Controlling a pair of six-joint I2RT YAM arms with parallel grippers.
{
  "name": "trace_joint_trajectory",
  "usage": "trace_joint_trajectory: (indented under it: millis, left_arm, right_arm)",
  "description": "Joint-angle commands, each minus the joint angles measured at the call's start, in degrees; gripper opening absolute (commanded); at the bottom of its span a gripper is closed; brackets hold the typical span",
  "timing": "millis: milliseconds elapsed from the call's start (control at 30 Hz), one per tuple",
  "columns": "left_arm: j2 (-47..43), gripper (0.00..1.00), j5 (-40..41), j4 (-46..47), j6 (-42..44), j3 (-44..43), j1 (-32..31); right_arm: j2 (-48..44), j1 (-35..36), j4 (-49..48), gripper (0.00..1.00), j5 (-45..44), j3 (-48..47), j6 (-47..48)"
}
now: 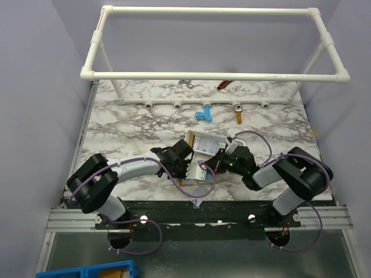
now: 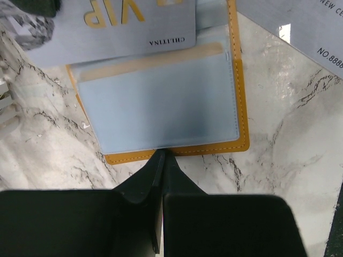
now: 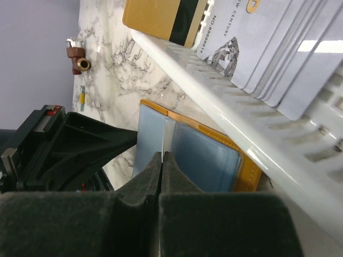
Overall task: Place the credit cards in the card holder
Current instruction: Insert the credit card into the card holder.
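Insertion step; right claw [image 3: 162, 156] pinches the silvery card [image 2: 118, 27] over the open card holder [image 2: 161, 101] on the tabletop [image 2: 289, 139]; left claw [image 2: 161, 155], closed, seemingly pins its edge; next, align card with sleeve mouth.

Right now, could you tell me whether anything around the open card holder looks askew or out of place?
The silvery VIP card is held tilted by the right claw over one end of the open orange card holder, seemingly above its clear sleeves rather than inside a pocket. Nothing looks spilled or damaged.
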State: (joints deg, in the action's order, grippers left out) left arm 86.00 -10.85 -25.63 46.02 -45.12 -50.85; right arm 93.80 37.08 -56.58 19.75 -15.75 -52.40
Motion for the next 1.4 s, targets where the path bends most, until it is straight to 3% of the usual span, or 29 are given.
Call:
trace_joint_trajectory:
  millis: [0, 167, 367, 567, 767, 1367]
  left_arm:
    - [1.4, 0.0, -1.07, -2.98, -1.92, 1.86, -1.16]
    - [1.72, 0.0, -1.04, -3.92, -4.86, 2.23, -2.26]
    - [3.68, 0.0, 2.03, -4.3, -8.86, 2.14, -4.32]
    - [3.93, 0.0, 3.35, -3.75, -11.39, 2.13, -4.78]
    - [5.12, 0.0, 2.54, -3.64, -12.04, 1.54, -4.78]
    - [5.12, 0.0, 1.25, -3.33, -12.47, 1.79, -4.78]
  right_arm:
    - [-5.13, 0.36, 2.24, 0.01, -6.78, 3.76, 0.09]
    - [-5.07, 0.36, -0.92, 0.01, -9.47, 5.59, -2.35]
    - [4.89, 0.4, -15.91, 0.01, -5.42, 6.4, -7.29]
    - [7.1, 0.44, -22.14, 0.01, -6.22, 8.41, -9.52]
    - [5.57, 1.96, -18.53, 0.01, -8.57, 7.59, -7.86]
    - [12.28, 3.69, -21.37, 0.01, -8.25, 4.89, -8.36]
